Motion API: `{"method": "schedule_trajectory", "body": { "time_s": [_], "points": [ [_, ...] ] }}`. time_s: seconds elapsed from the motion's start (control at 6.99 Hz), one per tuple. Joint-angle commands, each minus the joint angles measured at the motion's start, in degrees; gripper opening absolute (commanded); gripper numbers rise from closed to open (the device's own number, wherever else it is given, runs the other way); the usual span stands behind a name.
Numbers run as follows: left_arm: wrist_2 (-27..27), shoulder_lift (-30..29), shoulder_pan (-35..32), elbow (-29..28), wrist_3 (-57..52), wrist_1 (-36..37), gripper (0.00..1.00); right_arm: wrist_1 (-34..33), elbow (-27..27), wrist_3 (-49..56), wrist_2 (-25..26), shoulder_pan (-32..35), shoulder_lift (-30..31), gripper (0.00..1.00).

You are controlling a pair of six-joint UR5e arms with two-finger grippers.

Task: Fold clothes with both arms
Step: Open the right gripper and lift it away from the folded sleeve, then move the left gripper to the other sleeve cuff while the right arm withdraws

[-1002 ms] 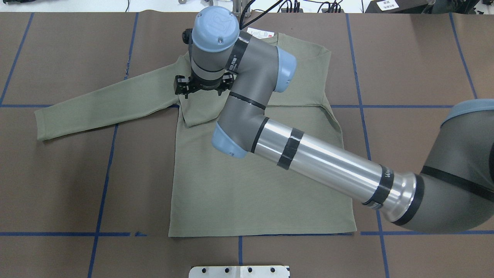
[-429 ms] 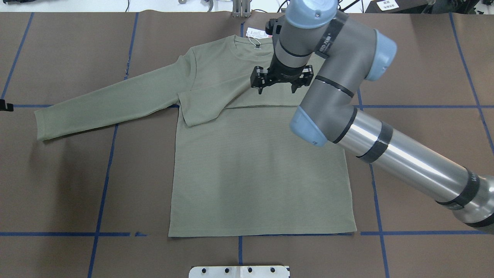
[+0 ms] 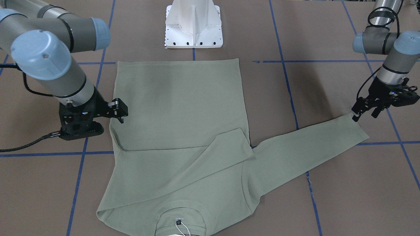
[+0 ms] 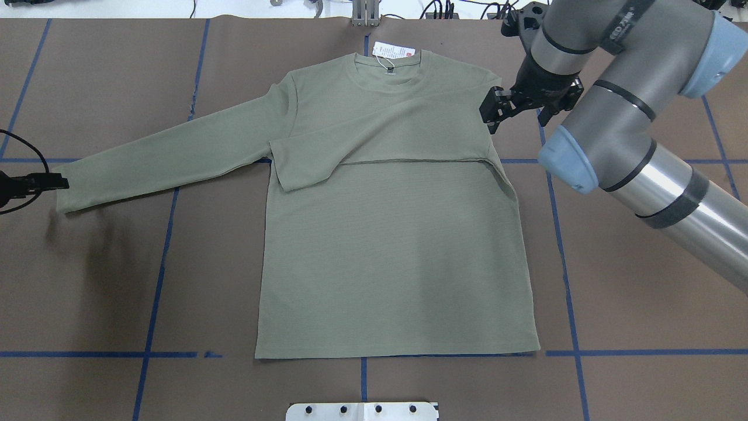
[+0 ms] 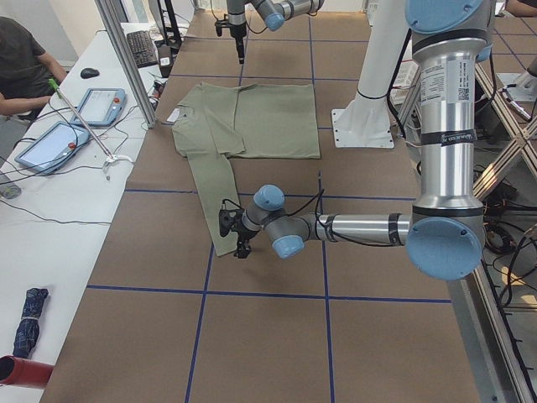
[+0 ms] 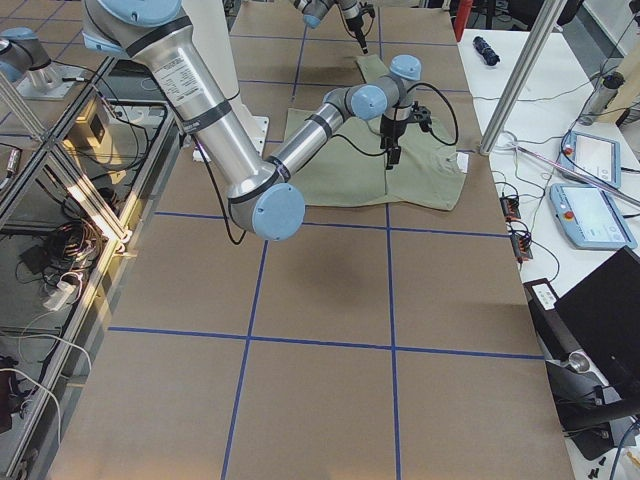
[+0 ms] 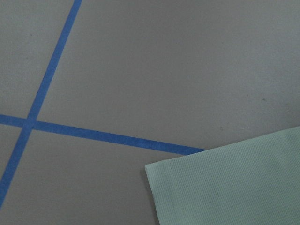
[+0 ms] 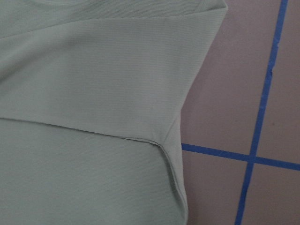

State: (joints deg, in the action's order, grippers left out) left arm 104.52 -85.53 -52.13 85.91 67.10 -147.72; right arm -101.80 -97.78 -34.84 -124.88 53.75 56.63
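While the sage-green long-sleeved shirt (image 4: 385, 245) lay flat on the brown tabletop (image 4: 631, 280), both hands were empty beside it. In the overhead view the shirt filled the centre, with its collar (image 4: 388, 73) toward the upper edge, the white hang tag (image 4: 394, 51) just above the collar, and its hem toward the lower edge. One sleeve (image 4: 374, 143) was folded across the chest, and its end lay at centre left. The other sleeve (image 4: 169, 152) stretched straight out to the left, so that its cuff (image 4: 67, 199) lay near the left edge of the frame. The right hand (image 4: 517, 121) hovered at the upper right, just beside the shoulder of the shirt, with its fingers spread wide and nothing between them. The left hand (image 3: 365, 116) was at the right side of the front-facing view, just over the corner of the cuff; its two fingers stood apart and gripped no cloth. Its wrist camera showed only the cuff corner in the lower right and crossing blue tape lines (image 7: 93, 133) on the tabletop. The white pedestal base (image 3: 193, 26) stood at top centre of the front-facing view, near the hem.
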Motion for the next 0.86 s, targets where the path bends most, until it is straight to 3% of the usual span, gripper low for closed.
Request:
{"method": "schedule_trajectory", "body": {
  "time_s": [0.0,0.43,0.57,0.72],
  "points": [
    [-2.9,-1.8,2.7,-2.6,1.5,0.2,1.0,0.5,-1.0,3.5,-0.5,0.9,2.9,1.0],
    [-3.2,-1.4,2.7,-3.1,0.9,0.1,0.93,0.5,-1.5,3.4,-0.4,0.9,3.0,1.0],
    [-3.2,-1.2,2.7,-3.0,0.9,0.2,0.84,0.5,-1.6,3.4,-0.4,0.8,3.0,1.0],
    [-3.2,-1.3,2.7,-3.0,0.9,0.2,0.68,0.5,-1.6,3.3,-0.5,0.8,3.1,1.0]
  ]
}}
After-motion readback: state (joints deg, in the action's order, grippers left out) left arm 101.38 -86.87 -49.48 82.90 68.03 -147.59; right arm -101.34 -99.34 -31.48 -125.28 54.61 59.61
